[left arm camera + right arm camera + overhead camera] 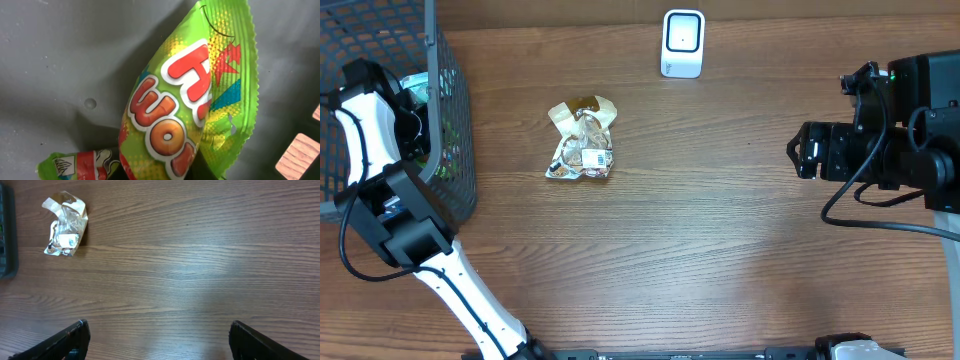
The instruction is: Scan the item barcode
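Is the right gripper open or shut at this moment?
Open. In the right wrist view, the right gripper has its fingers far apart, and only the wooden table shows between them.

The left arm (362, 120) has smooth white links joined by blocky black housings, and a thin black cable (340, 240) loops beside it. The right arm (910, 150) is mostly black and boxy, draped with black cables (880, 224), with a white link at its right edge. The right pincer (160, 332) has matte black fingers (67, 341).
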`<state>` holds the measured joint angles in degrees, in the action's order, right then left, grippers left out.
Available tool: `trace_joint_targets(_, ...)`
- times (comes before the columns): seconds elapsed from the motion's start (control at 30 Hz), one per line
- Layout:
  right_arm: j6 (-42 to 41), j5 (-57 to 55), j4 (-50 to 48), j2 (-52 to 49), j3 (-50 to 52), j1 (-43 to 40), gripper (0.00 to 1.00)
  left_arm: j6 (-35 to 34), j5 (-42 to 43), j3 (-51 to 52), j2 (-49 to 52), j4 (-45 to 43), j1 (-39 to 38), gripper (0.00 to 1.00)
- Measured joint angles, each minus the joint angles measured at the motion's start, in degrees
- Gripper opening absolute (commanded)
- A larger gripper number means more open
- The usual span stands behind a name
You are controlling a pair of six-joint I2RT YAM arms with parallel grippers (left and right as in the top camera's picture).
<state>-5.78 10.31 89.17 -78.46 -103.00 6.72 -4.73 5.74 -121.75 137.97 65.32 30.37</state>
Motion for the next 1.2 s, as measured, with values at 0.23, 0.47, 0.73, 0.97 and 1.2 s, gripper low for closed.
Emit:
trace_joint_targets(0.23,-0.02,-0.02,0.02,0.00,0.00,0.00,0.89,-1.66,0.20,-4.22,1.38,6.71,0.04,0.04)
trace_joint_targets(0.47,-0.02,-0.02,0.00,0.00,0.02,0.00,0.89,-3.28,-0.83,-23.71,6.47,21.53,0.04,0.04)
trace_joint_targets(0.73,0.00,0.00,-0.02,0.00,0.02,0.00,0.89,-4.87,-0.15,-55.49,4.85,30.93,0.04,0.04)
trace_joint_targets(0.97,-0.02,0.00,-0.02,0.00,0.04,0.00,0.89,-6.75,1.62,-56.48,-5.68,31.63,-0.83,0.04)
trace_joint_targets(1.2,-0.02,0.00,-0.02,0.00,0.04,0.00,0.89,-6.69,1.84,-56.39,-17.55,31.63,-8.04,0.04)
